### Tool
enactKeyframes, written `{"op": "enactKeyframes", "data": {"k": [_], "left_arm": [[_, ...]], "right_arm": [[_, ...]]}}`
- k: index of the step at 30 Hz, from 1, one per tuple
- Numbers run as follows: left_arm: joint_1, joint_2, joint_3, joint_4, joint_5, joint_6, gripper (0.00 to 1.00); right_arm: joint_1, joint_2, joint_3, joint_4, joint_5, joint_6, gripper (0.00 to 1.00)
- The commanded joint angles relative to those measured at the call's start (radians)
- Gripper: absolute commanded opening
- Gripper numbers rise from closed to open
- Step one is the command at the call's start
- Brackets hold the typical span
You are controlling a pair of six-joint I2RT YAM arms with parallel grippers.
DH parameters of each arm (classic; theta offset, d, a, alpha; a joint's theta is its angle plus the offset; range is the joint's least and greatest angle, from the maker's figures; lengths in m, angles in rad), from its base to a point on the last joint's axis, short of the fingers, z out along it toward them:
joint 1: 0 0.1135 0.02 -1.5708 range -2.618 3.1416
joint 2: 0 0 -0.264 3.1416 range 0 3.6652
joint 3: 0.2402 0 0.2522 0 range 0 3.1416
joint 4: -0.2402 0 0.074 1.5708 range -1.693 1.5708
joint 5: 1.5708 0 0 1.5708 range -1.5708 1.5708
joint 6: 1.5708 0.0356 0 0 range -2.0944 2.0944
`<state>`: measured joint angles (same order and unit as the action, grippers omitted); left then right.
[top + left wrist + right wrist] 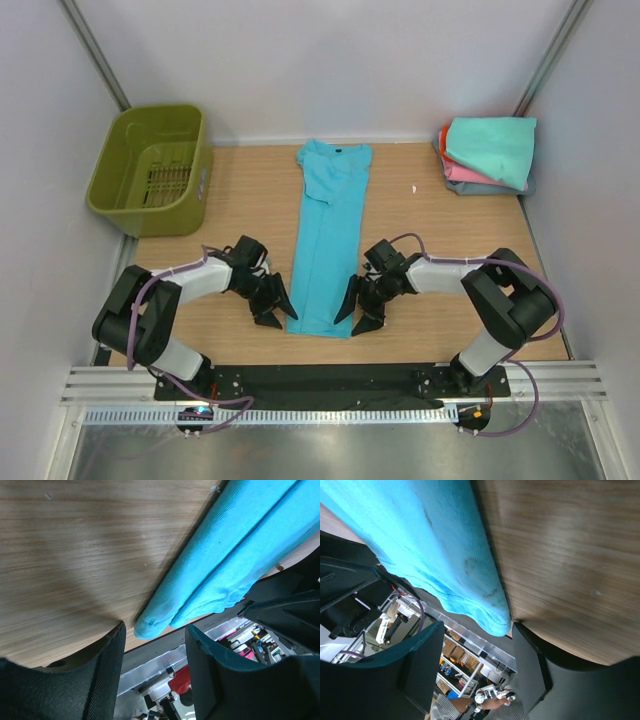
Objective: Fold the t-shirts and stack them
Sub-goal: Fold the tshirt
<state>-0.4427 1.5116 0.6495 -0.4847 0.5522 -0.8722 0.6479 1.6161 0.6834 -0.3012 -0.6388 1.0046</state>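
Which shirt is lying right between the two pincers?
The turquoise-blue t-shirt, folded into a long strip at the centre; the other shirts sit stacked in the far right corner.

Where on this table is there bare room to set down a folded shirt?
Bare tabletop lies between the basket and the turquoise shirt, and another patch between that shirt and the folded stack in the far right corner. The near edge is crowded: the left gripper and right gripper flank the shirt's hem there, jaws open.
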Motion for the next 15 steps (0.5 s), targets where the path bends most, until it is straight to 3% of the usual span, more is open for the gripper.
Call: {"op": "enactKeyframes", "data": {"k": [1, 6, 12, 13, 15], "left_arm": [[0.004, -0.001, -0.036, 0.038, -0.038, -0.011, 0.52], [-0.002, 0.041, -0.019, 0.058, -0.037, -0.013, 0.46], [-0.013, 0.059, -0.010, 0.077, -0.021, -0.014, 0.32], [-0.016, 0.058, -0.011, 0.080, -0.017, -0.014, 0.21], [-0.021, 0.049, -0.011, 0.084, -0.017, -0.014, 0.00]], "right_arm": [[0.006, -0.021, -0.022, -0.024, 0.059, -0.014, 0.61], [0.006, -0.010, -0.010, 0.008, 0.073, -0.024, 0.57], [0.006, 0.024, 0.011, 0.047, 0.060, -0.046, 0.39], [0.004, 0.024, 0.016, 0.043, 0.062, -0.052, 0.28], [0.004, 0.012, 0.024, 0.034, 0.065, -0.067, 0.13]]}}
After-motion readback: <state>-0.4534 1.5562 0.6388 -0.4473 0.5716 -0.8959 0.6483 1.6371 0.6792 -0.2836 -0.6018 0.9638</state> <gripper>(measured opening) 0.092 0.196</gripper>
